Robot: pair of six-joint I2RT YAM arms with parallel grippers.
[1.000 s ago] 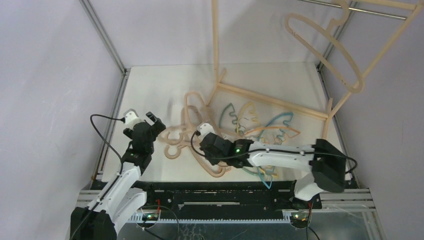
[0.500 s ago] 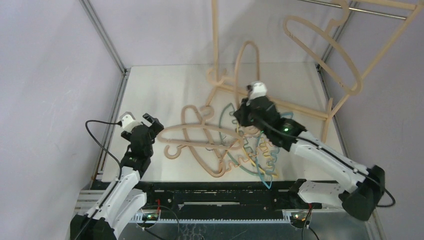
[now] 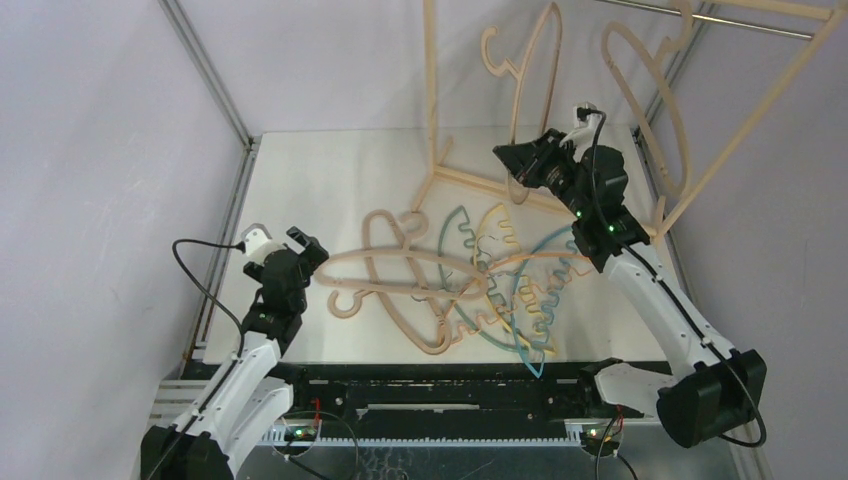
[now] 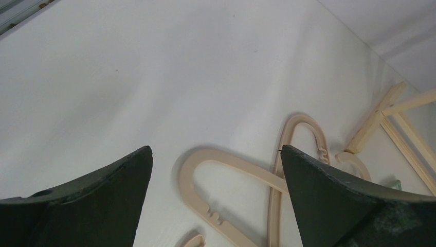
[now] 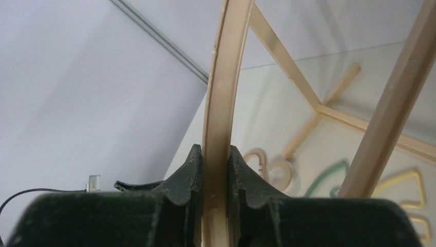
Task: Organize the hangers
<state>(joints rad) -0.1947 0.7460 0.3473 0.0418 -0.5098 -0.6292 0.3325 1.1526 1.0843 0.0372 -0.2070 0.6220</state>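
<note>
My right gripper (image 3: 518, 165) is shut on a beige wooden hanger (image 3: 532, 75) and holds it high, near the rack's metal rod (image 3: 700, 18); the jaws pinch its arm (image 5: 222, 92). Another beige hanger (image 3: 650, 100) hangs on the rod. Beige hangers (image 3: 395, 275) lie crossed on the table, seen also in the left wrist view (image 4: 231, 170). Teal (image 3: 455, 235), yellow (image 3: 497, 225), orange (image 3: 520, 262) and blue (image 3: 525, 345) wavy hangers lie tangled beside them. My left gripper (image 3: 280, 240) is open and empty, left of the pile.
The pale wooden rack frame (image 3: 540, 200) stands at the back right with its base rail on the table. White walls and metal corner posts (image 3: 205, 70) enclose the table. Bare white table (image 3: 320, 170) lies at the back left.
My right gripper lifted the beige hanger from the pile, carried it up and to the back right toward the rod. The left gripper stayed nearly still.
</note>
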